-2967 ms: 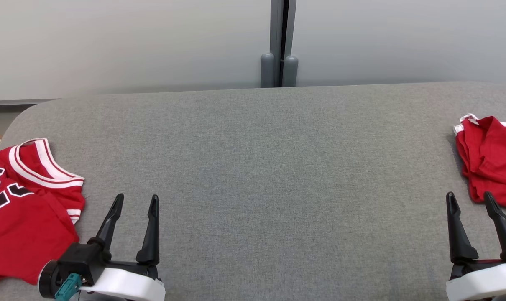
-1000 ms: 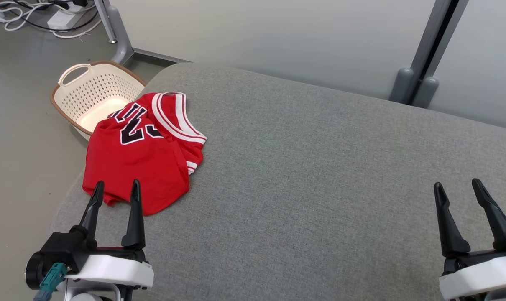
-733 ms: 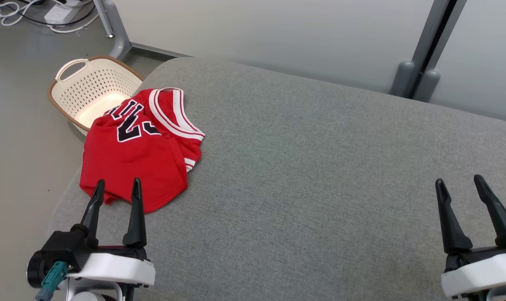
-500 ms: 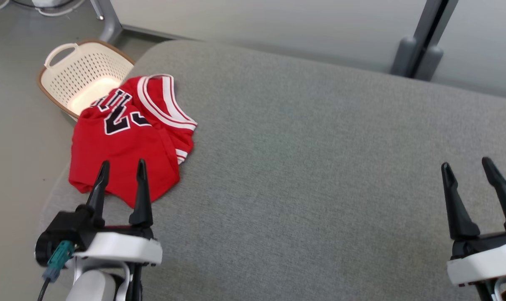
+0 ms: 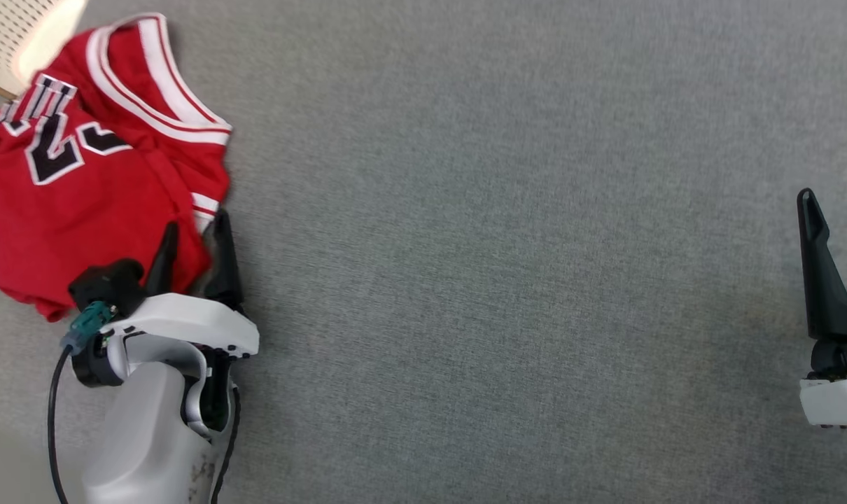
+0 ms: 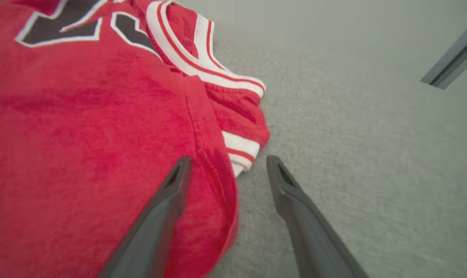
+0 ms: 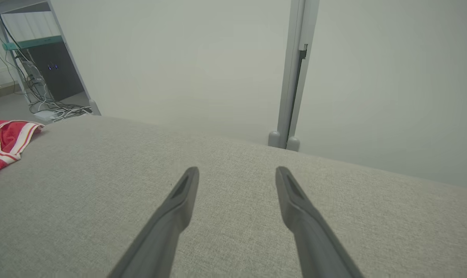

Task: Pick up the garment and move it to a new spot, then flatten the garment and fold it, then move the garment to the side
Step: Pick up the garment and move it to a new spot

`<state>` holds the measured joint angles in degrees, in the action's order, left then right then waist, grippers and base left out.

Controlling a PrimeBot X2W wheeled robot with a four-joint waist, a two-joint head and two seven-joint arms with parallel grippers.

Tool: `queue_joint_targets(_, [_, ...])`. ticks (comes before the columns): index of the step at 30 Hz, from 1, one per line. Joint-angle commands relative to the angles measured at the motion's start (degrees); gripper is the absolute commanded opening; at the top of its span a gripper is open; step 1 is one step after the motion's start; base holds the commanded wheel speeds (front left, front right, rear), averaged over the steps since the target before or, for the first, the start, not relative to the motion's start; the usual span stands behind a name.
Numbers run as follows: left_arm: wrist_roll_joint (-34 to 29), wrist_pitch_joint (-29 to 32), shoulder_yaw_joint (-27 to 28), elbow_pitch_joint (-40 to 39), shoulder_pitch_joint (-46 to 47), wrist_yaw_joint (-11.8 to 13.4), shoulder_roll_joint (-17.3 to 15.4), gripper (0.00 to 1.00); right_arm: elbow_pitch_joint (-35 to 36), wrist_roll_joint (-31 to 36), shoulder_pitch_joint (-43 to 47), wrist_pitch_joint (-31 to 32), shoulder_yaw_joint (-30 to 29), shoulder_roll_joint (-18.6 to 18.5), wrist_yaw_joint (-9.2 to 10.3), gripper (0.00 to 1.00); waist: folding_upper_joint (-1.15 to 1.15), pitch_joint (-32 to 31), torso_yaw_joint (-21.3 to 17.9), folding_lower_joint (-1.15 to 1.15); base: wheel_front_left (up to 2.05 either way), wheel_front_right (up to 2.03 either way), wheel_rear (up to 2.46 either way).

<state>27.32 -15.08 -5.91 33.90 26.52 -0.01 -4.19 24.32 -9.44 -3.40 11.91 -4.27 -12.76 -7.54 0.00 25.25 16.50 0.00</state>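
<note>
Looking down through the head camera, I saw the red garment (image 5: 94,189) lying crumpled at the far left of the grey padded surface (image 5: 500,245). Its black number and white-striped trim faced up, and a cream perforated basket (image 5: 17,35) lay just beyond its far corner.

My left gripper (image 5: 195,220) stood at the garment's near right edge, jaws spread wide and holding nothing. In the left wrist view, one finger of that gripper (image 6: 229,158) lay over the red cloth (image 6: 102,135) and the other over bare grey surface. The stitched edge and a striped band of the garment fell between the two fingers. I could not tell whether either finger touched the cloth.

My right gripper (image 7: 237,168) was equally wide open and empty above bare surface, well apart from the garment (image 7: 4,144). In the right wrist view the garment showed as a small red-and-white fold at the left edge.
</note>
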Motion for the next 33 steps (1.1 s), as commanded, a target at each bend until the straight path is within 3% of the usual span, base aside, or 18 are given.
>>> queue_joint_targets(1, [0.31,-0.07,1.38,3.70,2.49,-0.49,-0.09,1.00,0.58,0.40,-1.04,0.22,-0.04,-0.49,0.11,1.00,0.00,4.92,-1.78,0.00,0.00,0.00,0.00])
queue_joint_targets(6, [0.34,0.42,3.23,12.66,5.32,-2.20,0.67,1.00,0.61,0.35,-2.08,0.10,-0.48,-0.67,0.11,1.00,0.00,6.17,-1.70,0.00,0.00,0.00,0.00])
queue_joint_targets(7, [-0.27,0.55,3.28,13.62,5.81,-2.45,0.71,0.96,0.53,0.39,-2.25,0.09,-0.60,-0.60,0.11,1.00,0.00,6.19,-1.60,0.00,0.00,0.00,0.00])
queue_joint_targets(8, [-1.12,0.60,3.46,14.01,6.26,-2.48,0.57,0.47,0.40,0.44,-2.35,0.10,-0.65,-0.50,0.11,1.00,0.00,6.15,-1.53,0.00,0.00,0.00,0.00])
queue_joint_targets(9, [-1.97,0.58,3.79,13.82,6.45,-2.27,0.40,0.07,0.25,0.52,-2.40,0.06,-0.72,-0.44,0.11,1.00,0.00,6.00,-1.39,0.00,0.00,0.00,0.00])
queue_joint_targets(10, [-2.97,0.50,4.19,13.24,6.56,-1.91,0.21,0.00,0.04,0.56,-2.43,0.00,-0.77,-0.35,0.11,1.00,0.00,5.80,-1.25,0.00,0.00,0.00,0.00])
queue_joint_targets(17, [-9.11,-0.06,6.90,5.04,4.76,-0.49,-0.19,0.00,-1.90,0.08,-2.06,-1.04,-1.00,0.23,0.11,1.00,0.00,2.30,-0.83,0.00,0.00,0.00,0.00])
queue_joint_targets(25, [-14.98,-0.09,9.07,-7.83,-3.36,-2.08,-1.41,0.00,-6.44,-0.71,0.48,-3.43,1.03,2.08,0.11,1.00,0.00,-7.22,-2.58,0.00,0.00,0.00,0.00])
queue_joint_targets(33, [-17.61,2.60,5.80,-24.21,-13.34,-2.54,-1.58,0.00,-10.13,-1.10,4.93,-5.31,2.98,4.91,0.11,1.00,0.00,-16.40,-6.78,0.00,0.00,0.00,0.00])
